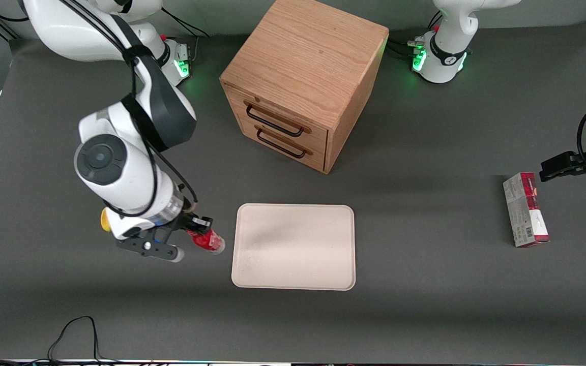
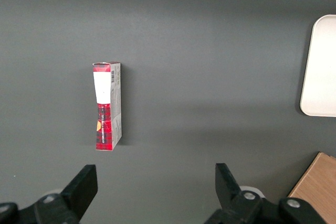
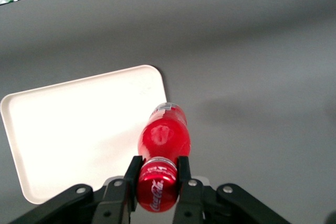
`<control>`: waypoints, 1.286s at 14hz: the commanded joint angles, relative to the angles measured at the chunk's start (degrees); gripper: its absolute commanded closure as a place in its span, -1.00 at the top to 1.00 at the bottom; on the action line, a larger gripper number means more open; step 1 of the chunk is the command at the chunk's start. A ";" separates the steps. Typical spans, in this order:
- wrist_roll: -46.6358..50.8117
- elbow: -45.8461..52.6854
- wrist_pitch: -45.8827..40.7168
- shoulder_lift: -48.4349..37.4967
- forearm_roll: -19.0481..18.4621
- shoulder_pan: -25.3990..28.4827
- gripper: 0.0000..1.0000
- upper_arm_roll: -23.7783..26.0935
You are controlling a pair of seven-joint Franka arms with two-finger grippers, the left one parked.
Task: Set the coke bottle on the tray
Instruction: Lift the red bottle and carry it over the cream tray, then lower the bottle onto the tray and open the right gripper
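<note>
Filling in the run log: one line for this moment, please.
gripper: shut on coke bottle | bottle: lifted, beside tray, not yet over it | tray: bare

The working arm [image 1: 135,168] is glossy white with rounded shells; a dark grey disc caps one joint and a black band wraps the link above it; black cables, strapped together, run down along it to the wrist; its base [image 1: 173,58] glows green beside a red dot; the gripper [image 1: 183,244] is black with a blue patch, silver screw heads on its body and slim black jaws.
</note>
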 commanded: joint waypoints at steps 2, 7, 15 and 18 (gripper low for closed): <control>1.99 8.87 3.09 8.38 -1.47 2.84 -1.00 -0.03; 3.14 8.44 7.14 13.57 -4.45 4.42 -1.00 -0.21; 3.05 6.77 11.89 14.81 -4.72 4.07 -0.55 -0.56; 3.05 4.83 13.56 14.64 -4.72 3.72 1.00 -0.73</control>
